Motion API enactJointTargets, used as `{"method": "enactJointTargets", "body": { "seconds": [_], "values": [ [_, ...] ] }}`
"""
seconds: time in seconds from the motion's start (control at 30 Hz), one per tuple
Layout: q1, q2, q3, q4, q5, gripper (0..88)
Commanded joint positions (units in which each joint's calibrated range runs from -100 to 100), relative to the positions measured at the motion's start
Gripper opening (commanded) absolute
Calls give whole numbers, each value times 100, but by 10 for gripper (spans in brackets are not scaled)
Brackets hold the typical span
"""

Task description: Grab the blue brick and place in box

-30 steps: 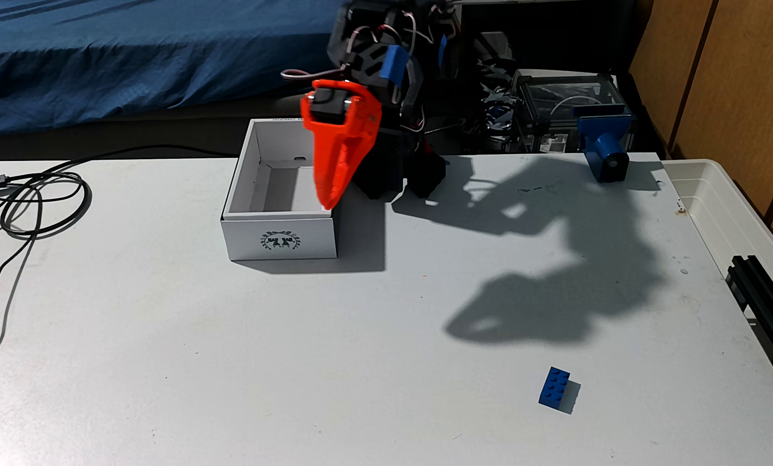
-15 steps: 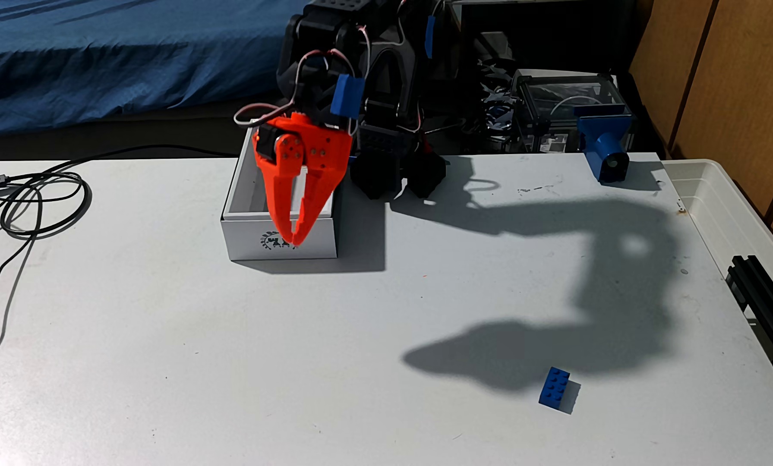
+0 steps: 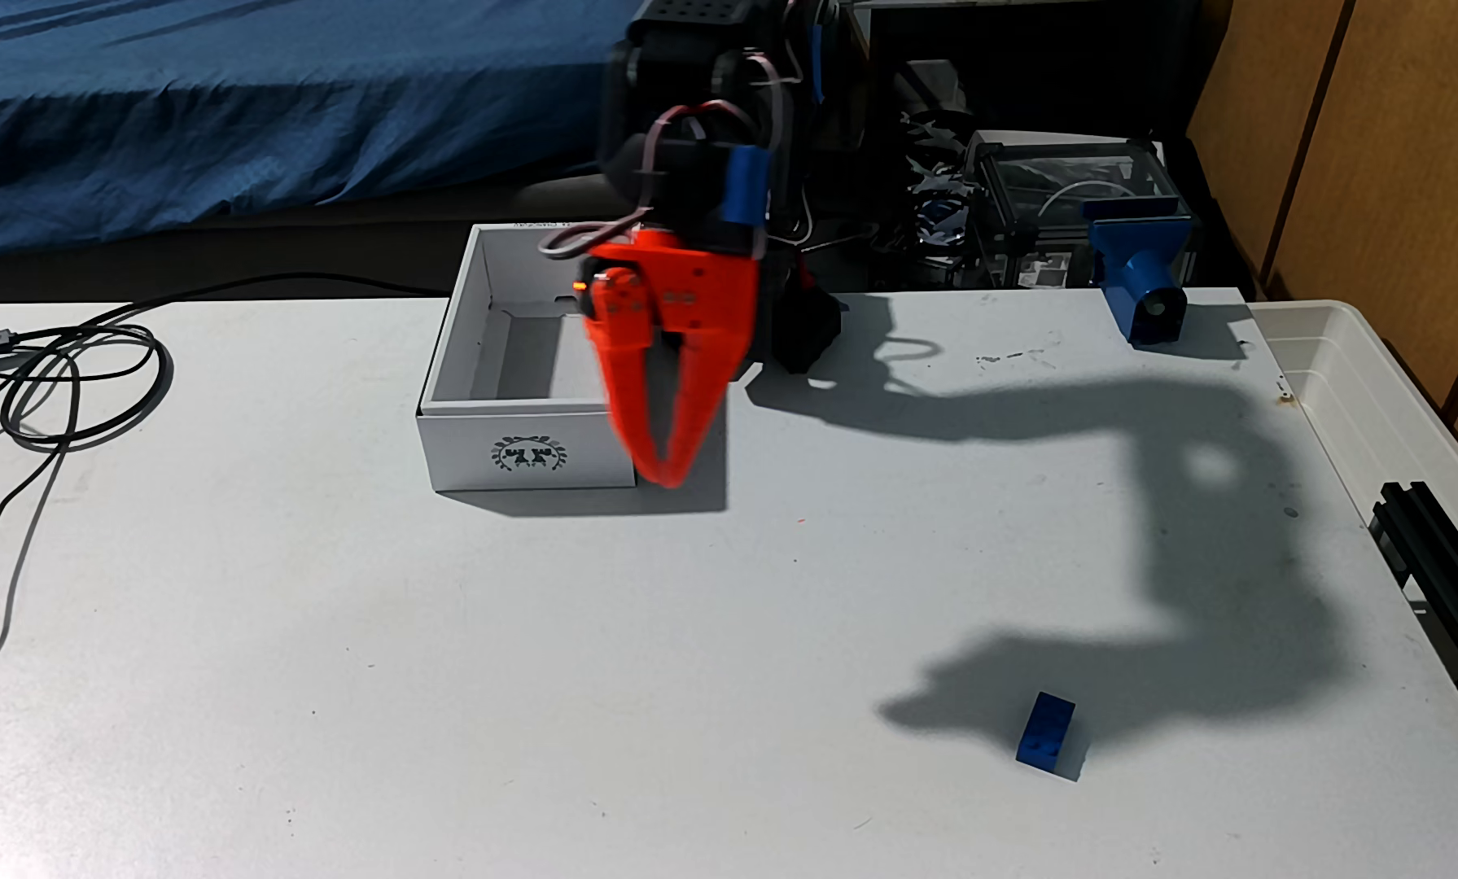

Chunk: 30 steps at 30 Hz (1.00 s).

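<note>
The blue brick lies on the white table near the front right, partly covered by the arm's shadow. The white box with a dark wreath emblem stands at the back centre, lidless, and nothing shows inside it. My orange gripper hangs in front of the box's right front corner, pointing down and slightly blurred. Its fingertips meet with nothing between them. The gripper is far from the brick, up and to the left of it in the fixed view.
Black cables coil on the table's left. A blue clamp-like part sits at the back right edge. A translucent tub and a black metal rail flank the right side. The arm's base stands to the right of the box.
The gripper swung down over the box, then right to the box's right front corner. Its shadow slid right and forward onto the brick. Brick and box stayed put.
</note>
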Motion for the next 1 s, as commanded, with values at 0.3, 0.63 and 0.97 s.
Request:
{"method": "enactJointTargets", "body": {
  "seconds": [0.3, 0.63, 0.97],
  "values": [
    [-1490, 60, -279, 22, -1012, 17],
    [-1632, 86, -226, -21, -1191, 17],
    [-2062, 390, -315, -220, -1275, 90]
  ]
}}
